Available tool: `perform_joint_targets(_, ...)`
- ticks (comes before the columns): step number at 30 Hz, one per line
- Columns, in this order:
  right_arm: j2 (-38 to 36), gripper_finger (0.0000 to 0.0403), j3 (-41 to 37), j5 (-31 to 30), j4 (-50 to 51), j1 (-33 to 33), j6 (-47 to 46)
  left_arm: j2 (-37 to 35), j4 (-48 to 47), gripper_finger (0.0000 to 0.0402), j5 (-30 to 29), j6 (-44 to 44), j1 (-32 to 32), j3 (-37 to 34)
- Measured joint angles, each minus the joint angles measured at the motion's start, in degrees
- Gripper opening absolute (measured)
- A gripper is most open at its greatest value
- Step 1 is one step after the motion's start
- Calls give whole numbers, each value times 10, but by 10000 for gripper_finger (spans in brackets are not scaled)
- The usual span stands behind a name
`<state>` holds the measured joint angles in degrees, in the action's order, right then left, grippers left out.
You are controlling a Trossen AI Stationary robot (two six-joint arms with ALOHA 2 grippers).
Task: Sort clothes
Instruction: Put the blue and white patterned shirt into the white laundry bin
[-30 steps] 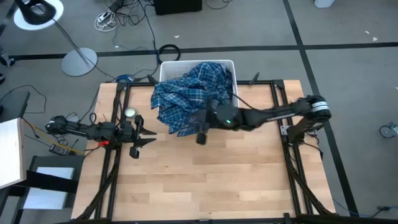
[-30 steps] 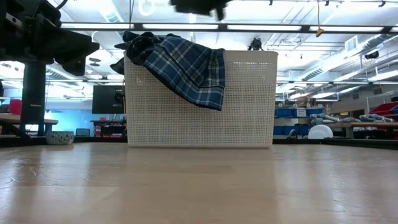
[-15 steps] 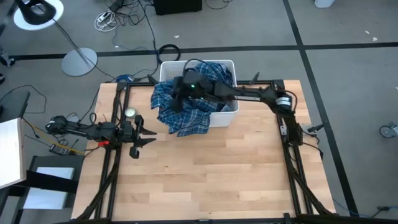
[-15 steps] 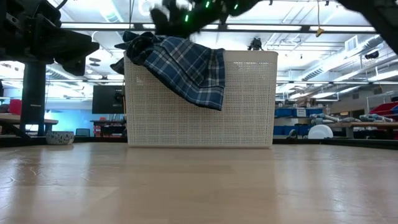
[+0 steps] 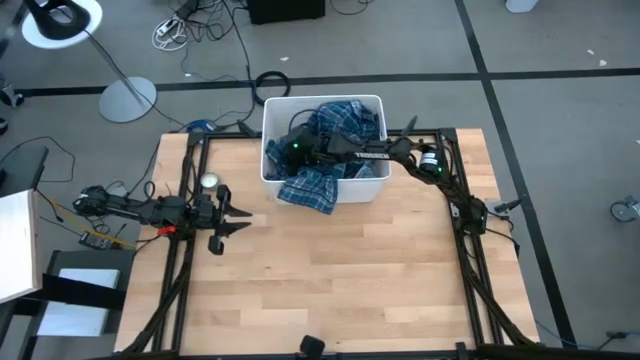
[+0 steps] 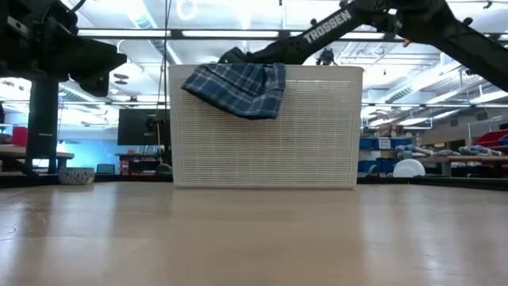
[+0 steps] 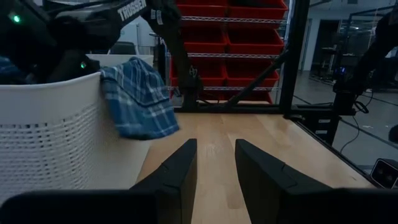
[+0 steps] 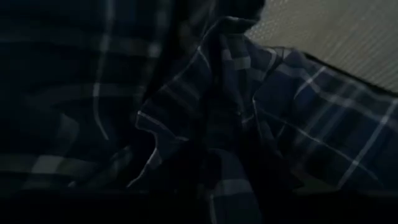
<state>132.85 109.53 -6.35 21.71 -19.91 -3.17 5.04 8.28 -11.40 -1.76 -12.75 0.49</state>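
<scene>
The blue-and-white plaid shirt (image 5: 335,120) lies mostly inside the white bin (image 5: 372,185). One flap (image 6: 238,87) hangs over the bin's near wall and also shows in the left wrist view (image 7: 140,99). My right gripper (image 5: 288,155) reaches from the right down into the bin's left half. It is buried in the shirt, whose dark folds (image 8: 205,124) fill the right wrist view. My left gripper (image 7: 214,165) is open and empty over the table's left side (image 5: 232,215), left of the bin. The other garments are out of view.
The bin stands at the table's far edge, in the middle. Black frame rails (image 5: 190,250) run along the table's left and right sides. The bare wooden tabletop (image 5: 330,280) spreads out in front of the bin. A small round object (image 5: 209,182) sits near my left arm.
My right gripper has swung from in front of the bin toward the far left, over its rim, and down into it. The shirt had spread wide over the bin's left and near walls. It is now gathered mostly inside, leaving a smaller flap. The bin has slid slightly right.
</scene>
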Motion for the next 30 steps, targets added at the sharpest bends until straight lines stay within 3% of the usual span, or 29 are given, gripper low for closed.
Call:
perform_joint_targets(3, -6, 117, 1, -44, 1, 14, 37, 1, -1, 115, 0, 0, 0, 0)
perform_joint_targets(6, -28, 117, -1, -51, 5, 15, 61, 2, 1, 115, 0, 0, 0, 0)
perform_joint_targets(18, -213, 117, -1, -56, 55, 27, 58, 2, 0, 115, -1, 0, 0, 0)
perform_joint_targets(25, -310, 116, 0, -57, 249, 47, -14, 2, 0, 115, -1, 0, 0, 0)
perform_joint_targets(30, -349, 116, 0, -73, 398, 96, -47, 2, 0, 115, -1, 0, 0, 0)
